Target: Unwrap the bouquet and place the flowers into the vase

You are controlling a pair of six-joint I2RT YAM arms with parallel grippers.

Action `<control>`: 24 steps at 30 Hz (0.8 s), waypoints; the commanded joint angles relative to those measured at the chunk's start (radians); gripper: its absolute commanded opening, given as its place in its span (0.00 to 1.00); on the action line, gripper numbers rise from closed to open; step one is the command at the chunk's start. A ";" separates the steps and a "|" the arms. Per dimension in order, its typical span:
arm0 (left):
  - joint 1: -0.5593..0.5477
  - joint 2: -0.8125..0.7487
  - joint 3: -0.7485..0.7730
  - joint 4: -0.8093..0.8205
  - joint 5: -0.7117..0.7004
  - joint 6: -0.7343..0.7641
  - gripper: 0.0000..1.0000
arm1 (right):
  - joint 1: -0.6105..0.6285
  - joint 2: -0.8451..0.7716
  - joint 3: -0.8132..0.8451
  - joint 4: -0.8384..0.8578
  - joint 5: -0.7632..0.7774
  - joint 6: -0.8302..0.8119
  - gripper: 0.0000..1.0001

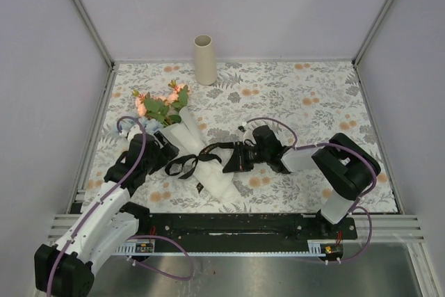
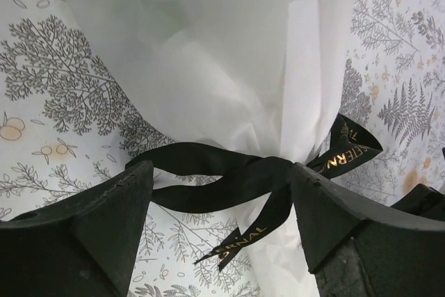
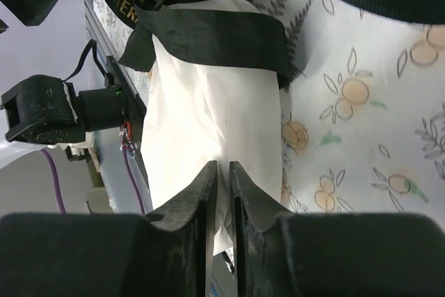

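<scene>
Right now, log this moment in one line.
bouquet wrapped | ribbon tied | left hand open over ribbon | right hand nearly shut at wrapper | vase upright

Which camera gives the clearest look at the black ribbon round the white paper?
The left wrist view: the black ribbon sits close and centred, knot and gold-lettered tails sharp. The top view shows the ribbon whole but tiny; the right wrist view catches only part at its top edge.

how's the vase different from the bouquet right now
The vase stands upright at the back; the bouquet lies on its side nearer the front. The vase is a plain beige cylinder; the bouquet is a white paper cone tied with black ribbon. The bouquet holds the flowers; the vase shows none. Both are pale and longer than wide.
</scene>
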 commanded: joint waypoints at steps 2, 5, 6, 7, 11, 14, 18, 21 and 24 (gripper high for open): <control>0.006 -0.009 -0.024 0.068 0.058 -0.023 0.82 | 0.009 -0.037 -0.072 0.175 -0.048 0.127 0.24; 0.006 -0.017 -0.049 0.095 0.083 -0.022 0.82 | 0.009 -0.103 -0.059 0.112 -0.008 0.110 0.36; 0.006 -0.014 -0.052 0.099 0.097 -0.016 0.82 | 0.011 -0.129 -0.040 0.059 0.016 0.086 0.39; 0.006 -0.008 -0.052 0.105 0.110 -0.003 0.82 | 0.011 -0.160 -0.023 0.006 0.047 0.055 0.43; 0.008 0.009 -0.050 0.125 0.186 0.000 0.81 | 0.011 -0.252 0.076 -0.201 0.163 -0.080 0.51; 0.006 0.006 -0.061 0.128 0.183 0.004 0.81 | 0.011 -0.261 0.138 -0.285 0.236 -0.132 0.52; 0.006 0.004 -0.077 0.128 0.175 0.003 0.81 | 0.011 -0.203 0.220 -0.316 0.236 -0.074 0.51; 0.011 0.009 -0.055 0.090 0.125 -0.019 0.81 | 0.032 -0.171 0.248 -0.295 0.308 0.004 0.49; 0.057 0.011 0.012 -0.020 0.037 -0.040 0.81 | 0.078 -0.143 0.251 -0.272 0.381 0.151 0.48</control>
